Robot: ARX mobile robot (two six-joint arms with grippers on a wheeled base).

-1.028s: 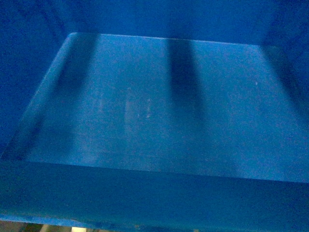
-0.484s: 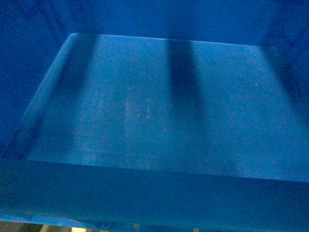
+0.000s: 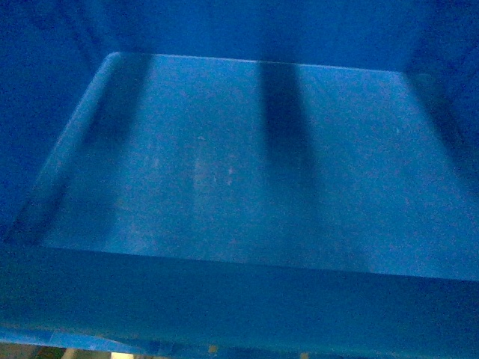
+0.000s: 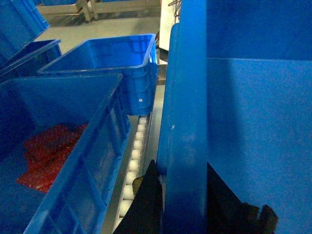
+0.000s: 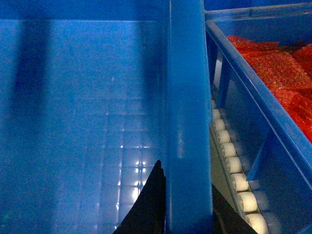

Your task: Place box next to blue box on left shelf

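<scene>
filling your head view almost edge to edge is the box [image 3: 239, 172], its near wall a dark band along the bottom and its glossy floor running back to the far wall, with dark shadow stripes across it. your left gripper [image 4: 183, 195] is clenched on the box's left wall, one black finger [image 4: 146, 204] outside and the other inside, the rim standing straight up between them. your right gripper [image 5: 185, 204] grasps the right wall the same way, one dark finger [image 5: 148, 204] on the inner face, over the faint grid of the floor; the outer finger is mostly hidden behind the rim.

just beside the box on each side you can see a row of white rollers [image 4: 134, 165] on the shelf track, the box's walls close above them. past the rollers on your left sits a neighbouring blue crate [image 4: 92, 161] with red packets [image 4: 46, 156] lying on its floor. farther back along that side stands an empty blue crate [image 4: 112, 63] with ribbed outer walls, and a pale floor shows beyond it. on your right, another blue crate [image 5: 263, 107] lies just beyond the rollers, holding red mesh-like packets [image 5: 278, 63]. whether the box is resting on the rollers or lifted clear you cannot tell.
</scene>
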